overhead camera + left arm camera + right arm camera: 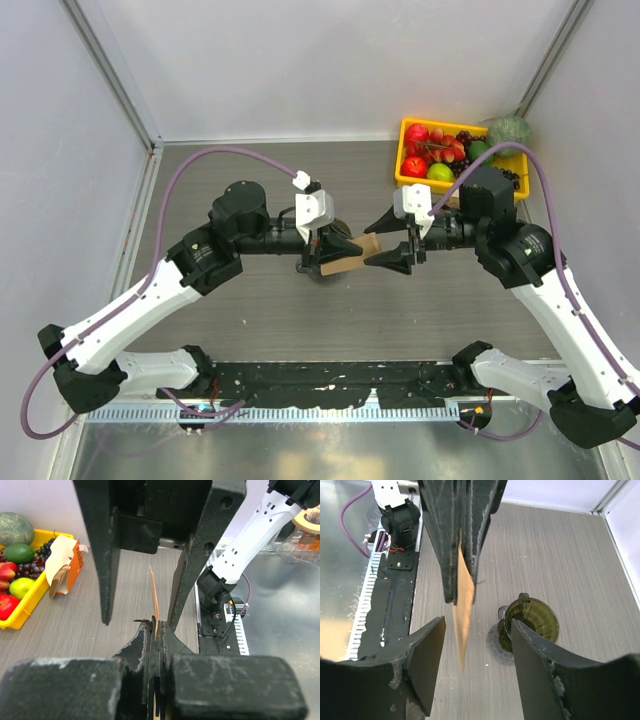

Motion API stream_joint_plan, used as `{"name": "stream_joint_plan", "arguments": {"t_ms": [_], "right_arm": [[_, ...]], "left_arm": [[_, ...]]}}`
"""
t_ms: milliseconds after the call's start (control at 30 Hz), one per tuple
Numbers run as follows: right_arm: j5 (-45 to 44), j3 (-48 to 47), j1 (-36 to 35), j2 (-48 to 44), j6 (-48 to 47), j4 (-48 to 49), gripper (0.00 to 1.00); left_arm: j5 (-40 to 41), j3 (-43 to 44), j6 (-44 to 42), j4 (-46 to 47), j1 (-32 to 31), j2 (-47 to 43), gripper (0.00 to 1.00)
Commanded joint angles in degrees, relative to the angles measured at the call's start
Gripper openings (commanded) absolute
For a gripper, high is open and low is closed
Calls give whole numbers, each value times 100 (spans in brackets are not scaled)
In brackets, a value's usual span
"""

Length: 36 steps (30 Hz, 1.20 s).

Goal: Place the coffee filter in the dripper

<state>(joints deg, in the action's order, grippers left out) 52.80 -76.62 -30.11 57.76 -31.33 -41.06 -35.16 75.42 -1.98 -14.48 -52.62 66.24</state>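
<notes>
1. Seen from above, the left end effector (325, 250) is clamped on the coffee filter (348, 256), a flat tan paper held above the worktop (250, 330). The paper sticks out past its fingertips toward the right end effector (368, 245), whose jaws are spread wide, one on either side of the paper's far edge. Behind the right end effector, near the back corner, sits a yellow tray (403, 150) of fruit (440, 150).

2. In the left wrist view, the left end effector (156, 630) has its fingers pressed together at the bottom. The coffee filter (154, 597) rises edge-on from between them (only a thin orange line from here). Just ahead, the right end effector (139, 622) hangs with its two dark fingers parted and the paper in the gap. I cannot tell whether either finger touches it. Off to the left are the yellow tray (27, 605) and, just beside it, an orange-and-white packet (65, 562).

3. In the right wrist view, the right end effector (477, 627) is parted at the bottom, gripping nothing. The coffee filter (462, 625) hangs between its fingers, closer to the one on the left of the view. Above, the left end effector (462, 587) is shut flat on the paper's upper part. The dripper (532, 622) stands upright on a clear glass pot, below and to the right of the paper and partly behind the other finger. The filter is beside the dripper, not in it.
</notes>
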Motion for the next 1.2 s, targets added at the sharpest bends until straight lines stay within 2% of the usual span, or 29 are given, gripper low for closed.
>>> {"name": "stream_joint_plan", "arguments": {"t_ms": [0,33,100,200,233,267,333,367,567,867,1000,1167], "right_arm": [[-208,-213,-162,16,302,352,59],[-217,-213,-188,69,381,414,58],[-191,-266,-250,148,417,423,47],[-164,-283,-294,166,417,423,14],[-217,-266,-285,148,391,406,9],[-243,-257,-294,122,348,345,5],[-322,-222,-294,61,154,178,6],[-357,-196,-294,34,119,151,6],[-104,-143,-294,-63,495,335,5],[336,24,-294,-19,901,616,5],[407,42,-294,7,971,669,5],[398,68,-294,43,910,634,5]], "left_arm": [[-105,-150,171,621,59,-155,0],[-158,-168,337,674,59,-146,0],[-219,-176,417,718,59,-146,0],[-176,-194,374,666,68,-207,0],[-141,-220,356,614,85,-269,0],[-114,-255,356,535,120,-330,8],[-105,-326,330,351,234,-479,25],[-105,-378,286,271,287,-602,38],[26,-818,-92,24,569,-1192,57],[-298,-792,127,498,569,-982,57],[-413,-687,163,613,481,-806,54],[-510,-651,330,736,411,-718,43]]}}
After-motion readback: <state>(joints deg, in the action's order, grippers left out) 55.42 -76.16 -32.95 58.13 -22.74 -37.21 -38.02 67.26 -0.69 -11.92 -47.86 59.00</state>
